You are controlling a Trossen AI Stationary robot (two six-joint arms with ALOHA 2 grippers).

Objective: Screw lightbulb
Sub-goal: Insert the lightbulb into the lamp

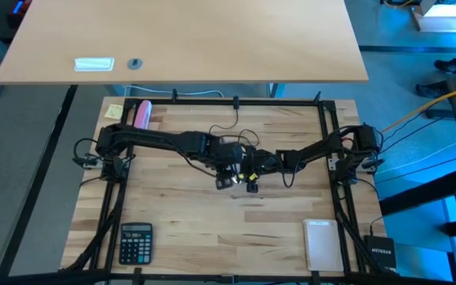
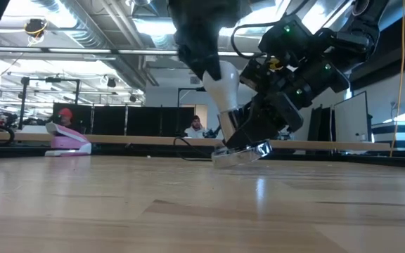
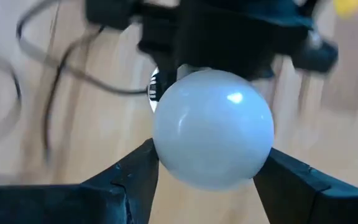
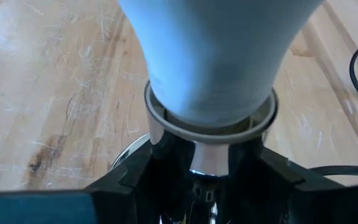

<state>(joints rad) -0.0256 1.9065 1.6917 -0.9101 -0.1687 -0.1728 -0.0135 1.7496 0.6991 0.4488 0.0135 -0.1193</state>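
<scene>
The table (image 1: 212, 237) showed whole only from above, both arms meeting mid-table. The low view showed the bulb (image 2: 223, 88) standing in the socket (image 2: 241, 153), tilted. The left gripper (image 3: 207, 171) pinched the bulb's round dome between its fingers (image 3: 135, 177). The right gripper (image 4: 204, 180) clamped the socket below the bulb's neck, seated in its rim.

White lightbulb (image 3: 212, 127), silver socket (image 4: 209, 134), pale wood table (image 1: 212, 229), black calculator (image 1: 135, 242).
</scene>
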